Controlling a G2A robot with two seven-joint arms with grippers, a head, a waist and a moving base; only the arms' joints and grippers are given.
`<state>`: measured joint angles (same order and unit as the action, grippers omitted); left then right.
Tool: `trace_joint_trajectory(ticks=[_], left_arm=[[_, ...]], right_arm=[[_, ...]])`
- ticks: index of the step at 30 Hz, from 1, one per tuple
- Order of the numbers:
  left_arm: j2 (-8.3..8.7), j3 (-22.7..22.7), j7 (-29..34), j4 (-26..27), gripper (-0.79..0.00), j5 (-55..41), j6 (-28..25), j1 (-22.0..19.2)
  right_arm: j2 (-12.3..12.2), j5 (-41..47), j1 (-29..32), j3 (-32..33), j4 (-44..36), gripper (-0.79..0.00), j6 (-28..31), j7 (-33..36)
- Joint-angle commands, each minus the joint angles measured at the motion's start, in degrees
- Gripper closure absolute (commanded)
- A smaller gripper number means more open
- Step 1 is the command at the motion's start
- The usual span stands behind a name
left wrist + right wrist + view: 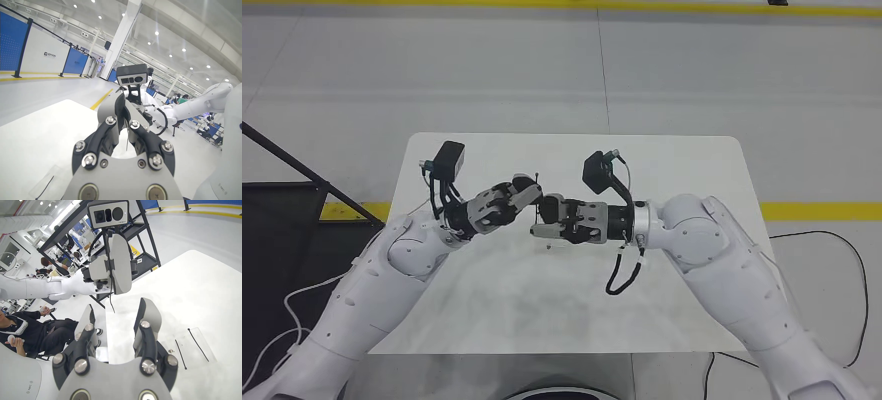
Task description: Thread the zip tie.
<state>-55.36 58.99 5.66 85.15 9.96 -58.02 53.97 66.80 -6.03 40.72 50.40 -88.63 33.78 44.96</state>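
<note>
Right wrist view: left gripper (111, 266) fingers clenched on zip tie (111, 302); right gripper (116, 315) fingers released, empty. Threading apparently not begun.

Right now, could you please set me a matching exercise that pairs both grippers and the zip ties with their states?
Things:
1. left gripper
2. right gripper
3. held zip tie
4. spare zip ties

States:
A. lying flat on the table
B. shut
C. open and empty
D. pinched, tail hanging free

Pairs: 1-B; 2-C; 3-D; 4-A
</note>
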Motion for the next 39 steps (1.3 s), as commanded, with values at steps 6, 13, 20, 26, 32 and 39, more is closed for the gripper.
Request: trace_joint_trajectory(ticks=[6, 13, 20, 26, 32, 39], left_arm=[[-0.53, 0.39, 0.31, -0.3, 0.0, -0.2, 0.02, 0.1], [-0.99, 0.7, 0.87, -0.39, 0.0, -0.27, 0.02, 0.31], [-1.39, 1.09, 1.35, -0.45, 0.0, -0.29, 0.02, 0.49], [-1.75, 1.42, 1.5, -0.64, 0.0, -0.24, 0.02, 0.57], [-2.08, 1.77, 1.73, -0.79, 0.0, -0.25, 0.02, 0.72], [-2.39, 2.16, 2.22, -0.85, -0.139, -0.73, 0.02, 0.93]], right_arm=[[0.24, 0.79, -0.64, -0.31, 0.59, -0.345, 0.33, 0.94], [0.44, 0.89, -0.92, -0.36, 0.87, -0.299, 0.46, 1.06], [0.63, 1.02, -1.16, -0.5, 1.23, -0.182, 0.57, 1.31], [0.78, 1.15, -1.28, -0.45, 1.58, -0.077, 0.62, 1.16], [0.85, 1.09, -1.27, -0.33, 1.63, 0.0, 0.67, 1.39], [0.91, 0.93, -1.15, -0.15, 1.57, 0.0, 0.65, 1.53]])
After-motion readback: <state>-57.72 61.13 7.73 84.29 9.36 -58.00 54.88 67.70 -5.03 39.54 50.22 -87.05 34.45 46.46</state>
